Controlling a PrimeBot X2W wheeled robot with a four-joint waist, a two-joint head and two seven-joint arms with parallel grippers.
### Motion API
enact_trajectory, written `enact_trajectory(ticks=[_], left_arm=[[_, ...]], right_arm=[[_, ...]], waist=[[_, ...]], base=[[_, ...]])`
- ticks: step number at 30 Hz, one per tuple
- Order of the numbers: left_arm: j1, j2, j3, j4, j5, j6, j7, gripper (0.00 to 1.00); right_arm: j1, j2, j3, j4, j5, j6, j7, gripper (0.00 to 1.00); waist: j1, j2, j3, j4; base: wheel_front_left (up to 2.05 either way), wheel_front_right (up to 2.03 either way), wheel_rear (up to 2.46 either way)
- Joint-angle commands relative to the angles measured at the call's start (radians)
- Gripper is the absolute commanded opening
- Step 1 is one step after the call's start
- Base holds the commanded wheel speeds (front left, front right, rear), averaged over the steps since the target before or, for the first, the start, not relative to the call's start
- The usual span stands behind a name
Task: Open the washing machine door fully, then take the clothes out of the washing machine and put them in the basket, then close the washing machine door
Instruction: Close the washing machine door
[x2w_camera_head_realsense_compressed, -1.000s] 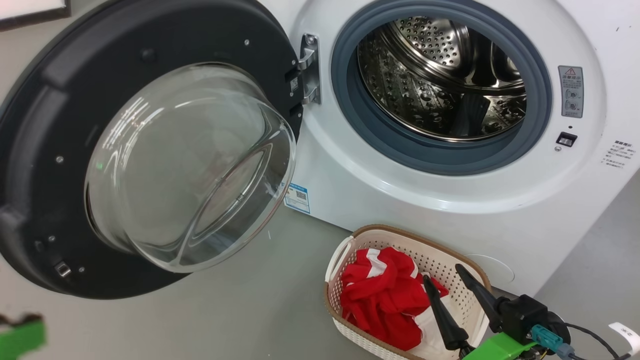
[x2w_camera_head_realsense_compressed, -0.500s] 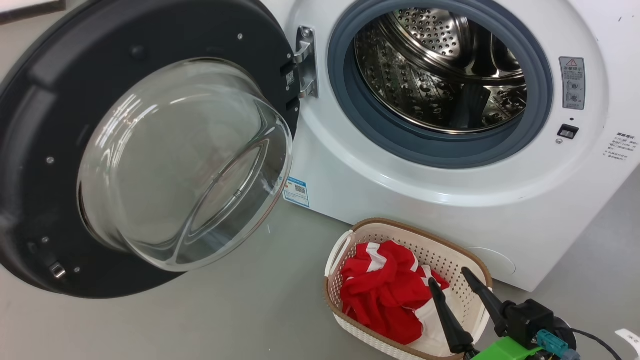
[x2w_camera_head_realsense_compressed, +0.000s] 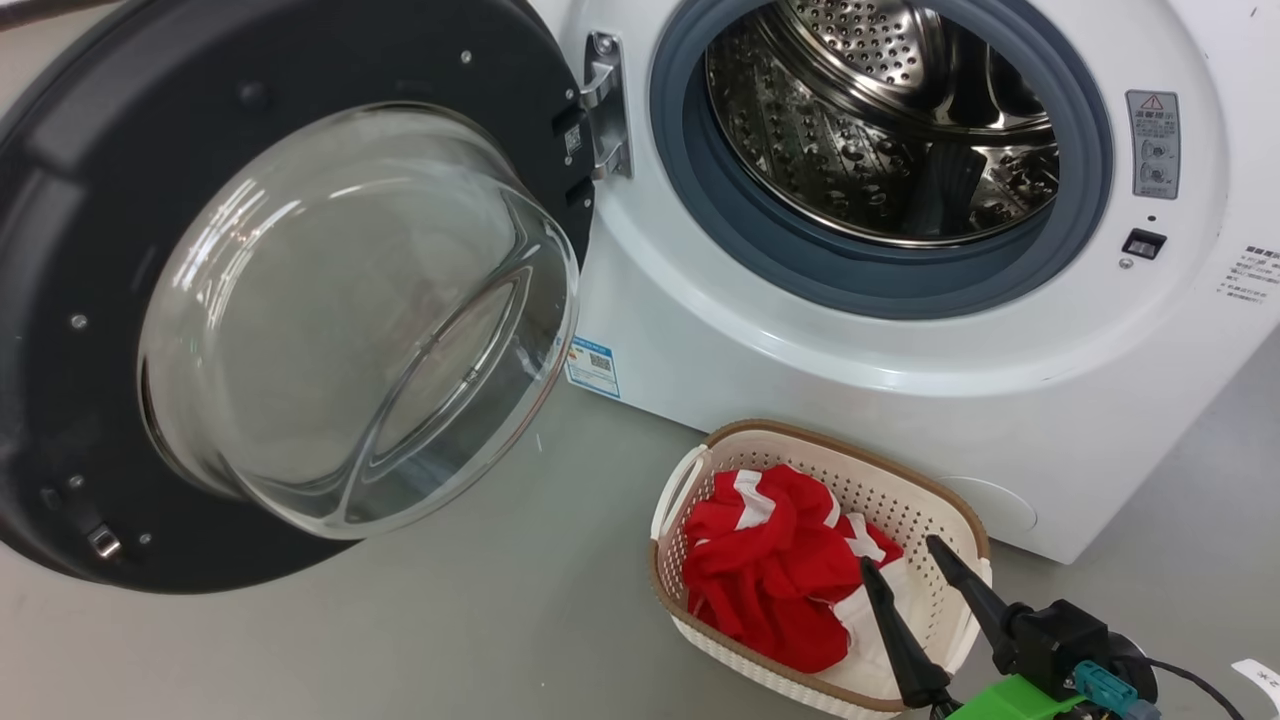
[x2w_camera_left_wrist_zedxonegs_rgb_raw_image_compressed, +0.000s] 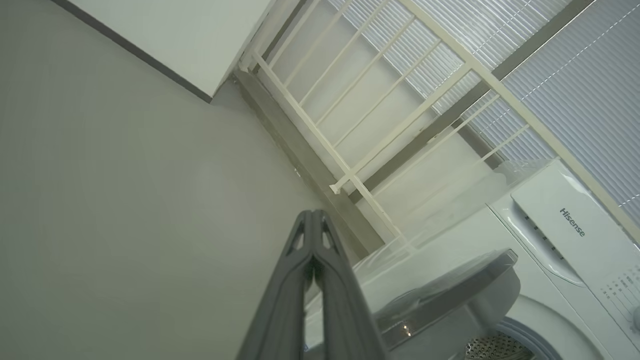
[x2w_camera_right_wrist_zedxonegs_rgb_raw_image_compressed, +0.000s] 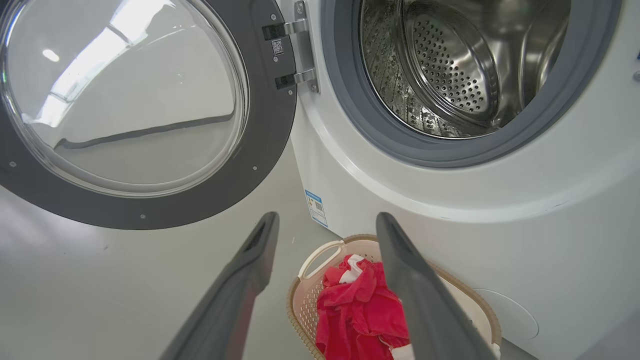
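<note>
The washing machine (x2w_camera_head_realsense_compressed: 800, 380) stands with its steel drum (x2w_camera_head_realsense_compressed: 880, 120) bare. The washing machine door (x2w_camera_head_realsense_compressed: 340, 320) hangs swung wide to the left on its hinge, glass bowl facing me. On the floor before the machine sits the basket (x2w_camera_head_realsense_compressed: 760, 432) with the clothes (x2w_camera_head_realsense_compressed: 770, 570) heaped inside, red with white panels. My right gripper (x2w_camera_head_realsense_compressed: 900, 555) is open above the basket's near right corner, nothing between its fingers. The right wrist view looks past that gripper (x2w_camera_right_wrist_zedxonegs_rgb_raw_image_compressed: 327, 216) at the basket (x2w_camera_right_wrist_zedxonegs_rgb_raw_image_compressed: 295, 300), clothes (x2w_camera_right_wrist_zedxonegs_rgb_raw_image_compressed: 355, 305) and door (x2w_camera_right_wrist_zedxonegs_rgb_raw_image_compressed: 125, 100). My left gripper (x2w_camera_left_wrist_zedxonegs_rgb_raw_image_compressed: 312, 212) is shut and empty, up beside the machine (x2w_camera_left_wrist_zedxonegs_rgb_raw_image_compressed: 550, 235).
Grey floor (x2w_camera_head_realsense_compressed: 450, 620) spreads left of the basket, under the open door. A white railing (x2w_camera_left_wrist_zedxonegs_rgb_raw_image_compressed: 380, 130) and window blinds (x2w_camera_left_wrist_zedxonegs_rgb_raw_image_compressed: 575, 75) stand behind the machine. A cable (x2w_camera_head_realsense_compressed: 1200, 685) trails at the lower right. A blue label (x2w_camera_head_realsense_compressed: 592, 368) marks the machine's lower front.
The head camera has shifted, so the whole picture sits differently. A green piece of the left arm at the lower left has left the head view. My right gripper stays open and has drawn back slightly.
</note>
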Motion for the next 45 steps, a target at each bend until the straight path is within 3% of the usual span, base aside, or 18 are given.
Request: enact_trajectory(ticks=[1,9,17,32,45], left_arm=[[-0.045,0.068,0.021,-0.006,-0.017,-0.006,0.027,0.00],[-0.131,0.068,-0.038,0.142,-0.047,-0.006,0.234,0.00],[-0.118,0.057,-0.064,0.154,-0.081,-0.006,0.376,0.00],[-0.013,0.051,-0.091,0.026,-0.161,-0.006,0.601,0.00],[0.105,0.039,-0.072,-0.204,-0.285,-0.006,0.782,0.00]], right_arm=[[-0.021,-0.002,0.016,-0.027,-0.015,0.006,-0.006,1.00],[-0.030,-0.010,0.014,-0.028,-0.022,0.006,-0.006,1.00],[-0.031,-0.012,0.010,-0.032,-0.026,0.006,-0.006,1.00],[-0.015,-0.013,-0.008,-0.037,-0.024,0.006,-0.006,1.00],[0.007,-0.005,-0.041,-0.051,-0.015,0.006,-0.006,1.00]], waist=[[0.0000,0.0000,0.004,0.000],[0.0000,0.0000,0.014,-0.009],[0.0000,0.0000,0.018,-0.020],[0.0000,0.0000,-0.009,-0.014],[0.0000,0.0000,-0.057,-0.026]], base=[[0.00,0.00,0.00],[0.00,0.00,0.00],[0.00,0.00,0.00],[0.00,0.00,0.00],[0.00,0.00,0.00]])
